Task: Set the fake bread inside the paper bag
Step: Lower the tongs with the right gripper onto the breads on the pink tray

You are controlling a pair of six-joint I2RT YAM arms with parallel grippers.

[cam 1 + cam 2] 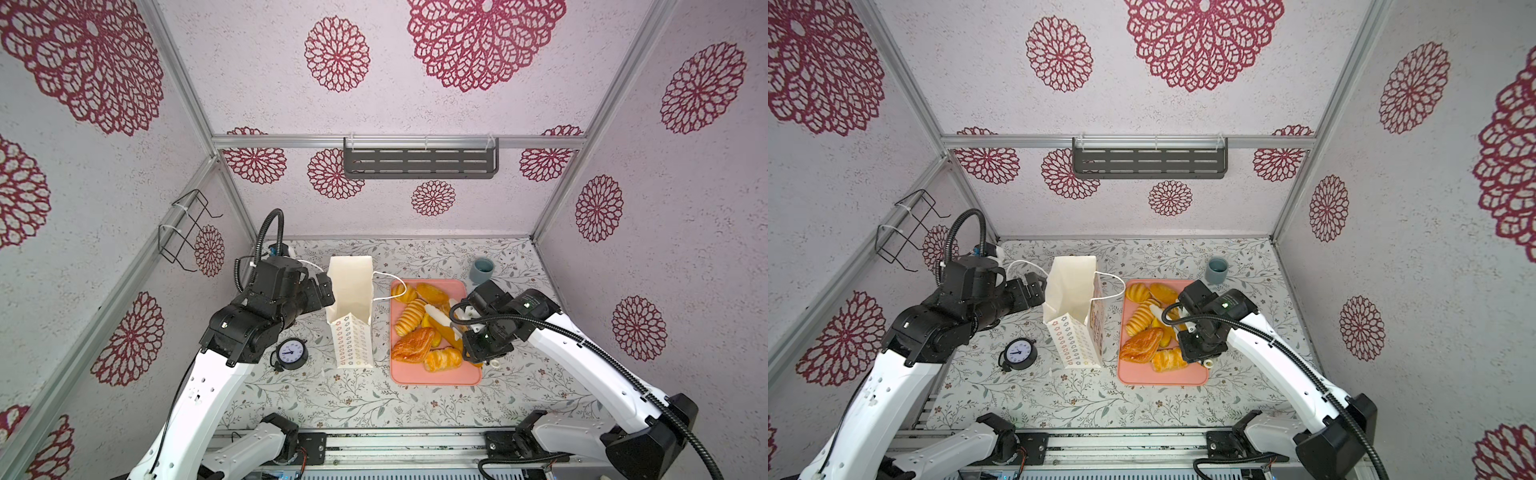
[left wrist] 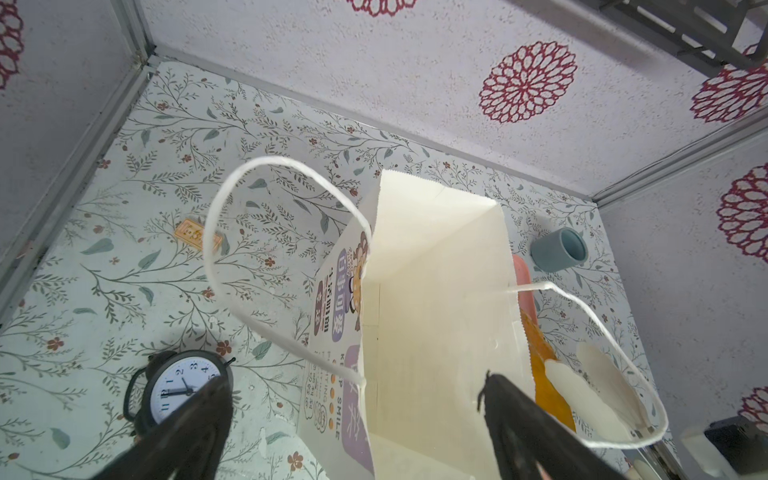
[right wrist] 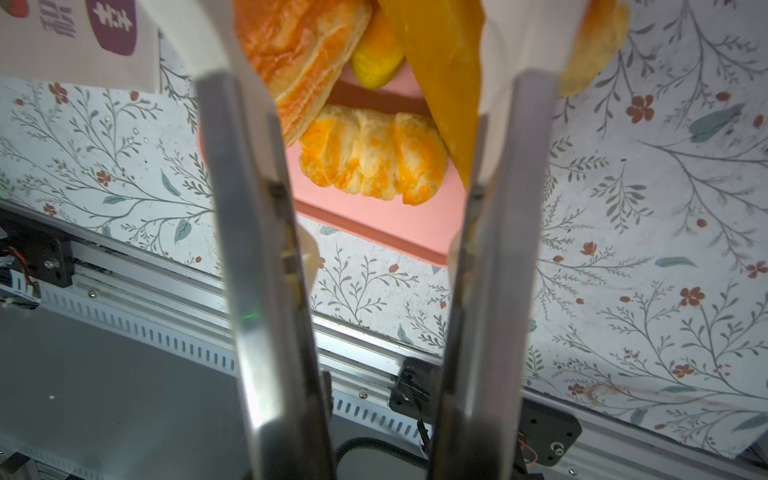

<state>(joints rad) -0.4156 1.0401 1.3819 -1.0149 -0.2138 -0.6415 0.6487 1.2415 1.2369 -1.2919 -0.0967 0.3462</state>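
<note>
On pink tray (image 1: pixel 436 376), just R of upright paper bag (image 1: pixel 351 286), fake bread (image 1: pixel 413 347) lies piled. Your R fingers (image 1: pixel 441 319) hover above the bread, opening; nothing gripped. L fingers (image 2: pixel 523 432) spread wide at bag mouth.

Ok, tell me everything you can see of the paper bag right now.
The paper bag is tall, narrow, white paper, standing upright on the table with its mouth open; nothing shows inside. Small flower outlines cover a narrow side, colourful print a wide side. White cord handles splay outward on both sides. The open left gripper sits at its rim; contact is unclear.
</note>
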